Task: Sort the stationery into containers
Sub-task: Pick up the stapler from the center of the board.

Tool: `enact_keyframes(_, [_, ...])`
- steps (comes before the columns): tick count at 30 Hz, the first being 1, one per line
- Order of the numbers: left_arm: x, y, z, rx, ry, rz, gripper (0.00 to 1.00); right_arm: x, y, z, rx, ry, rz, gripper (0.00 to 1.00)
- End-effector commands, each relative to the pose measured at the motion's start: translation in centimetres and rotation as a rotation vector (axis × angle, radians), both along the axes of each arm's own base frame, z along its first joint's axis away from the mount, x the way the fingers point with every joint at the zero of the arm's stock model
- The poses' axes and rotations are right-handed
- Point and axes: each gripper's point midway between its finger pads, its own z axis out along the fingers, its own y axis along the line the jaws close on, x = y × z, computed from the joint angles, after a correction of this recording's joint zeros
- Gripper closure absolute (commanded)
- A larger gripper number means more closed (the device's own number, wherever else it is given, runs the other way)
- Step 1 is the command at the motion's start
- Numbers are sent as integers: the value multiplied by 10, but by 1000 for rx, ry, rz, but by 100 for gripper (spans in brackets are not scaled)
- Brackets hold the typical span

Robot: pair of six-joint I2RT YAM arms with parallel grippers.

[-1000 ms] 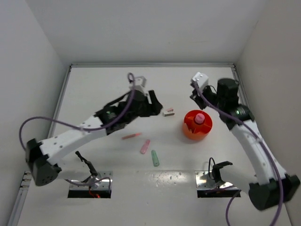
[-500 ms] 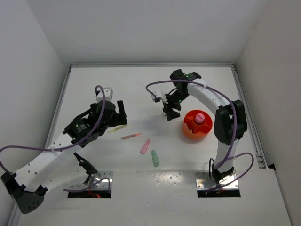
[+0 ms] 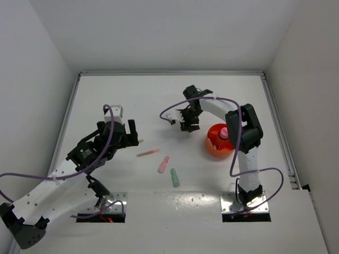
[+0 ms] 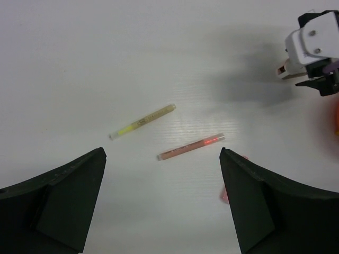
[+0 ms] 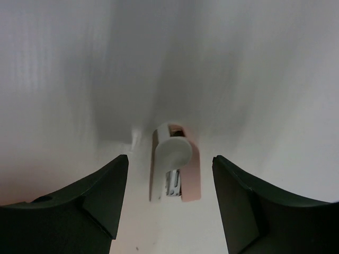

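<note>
An orange-red round tub (image 3: 218,145) stands right of centre with a pink-capped tube (image 3: 224,132) upright in it. My right gripper (image 3: 188,123) hangs just left of the tub. In its wrist view it is open (image 5: 170,159) around a small white-and-pink stapler-like block (image 5: 175,151), with a gap on each side. My left gripper (image 3: 132,135) is open (image 4: 161,159) above a thin yellow stick (image 4: 142,121) and a thin pink stick (image 4: 190,147), holding nothing. A pink marker (image 3: 163,164) and a mint-green marker (image 3: 174,178) lie nearer the arm bases.
White walls close the table on the left, back and right. The right arm's wrist camera (image 4: 312,45) shows at the far right of the left wrist view. Two metal base plates (image 3: 100,207) sit at the near edge.
The left arm drew back leftward over the sticks and opened wider. The right arm swung from behind the tub to its left, over the small block, and its jaws opened.
</note>
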Motion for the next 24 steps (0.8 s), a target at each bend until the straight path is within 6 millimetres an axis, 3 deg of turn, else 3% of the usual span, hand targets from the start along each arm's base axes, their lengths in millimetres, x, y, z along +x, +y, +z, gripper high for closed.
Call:
enact_keyframes(1, [8,3,16,-13,-70,11,5,35,15,11,-3,-110,8,35])
enact_keyframes(5, [7,0,14,-21,-63,-5,5,39,11,-3,-39,-98,-18,35])
enact_keyframes(7, [5,0,12,-18,-63,-17,5,38,8,-12,-60,-85,-20,40])
enact_keyframes(9, [4,0,14,-24,-70,-17,4,35,4,-16,-83,-66,-21,54])
enact_keyframes(10, [4,0,14,-24,-70,-17,4,30,2,-17,-94,-46,-20,71])
enact_keyframes(13, [5,0,16,-30,-77,-17,4,30,6,-5,-81,-61,-38,90])
enact_keyframes(15, [4,-1,14,-33,-74,-25,4,27,8,8,-49,-71,-76,95])
enact_keyframes(16, [4,-1,14,-33,-74,-25,4,26,16,33,-7,-112,-81,98])
enact_keyframes(17, [4,-1,14,-33,-74,-25,4,25,19,45,27,-125,-98,98])
enact_keyframes(18, [4,-1,14,-33,-74,-25,4,24,27,80,89,-165,-147,99])
enact_keyframes(21, [3,0,16,-40,-82,-24,4,6,37,131,208,-170,-239,99])
enact_keyframes(22, [3,0,16,-40,-82,-24,4,-1,35,169,272,-222,-273,100])
enact_keyframes(23, [2,0,18,-46,-89,-24,4,-8,37,189,310,-237,-291,100])
enact_keyframes(24, [2,0,18,-46,-90,-24,4,-9,27,205,319,-252,-401,100])
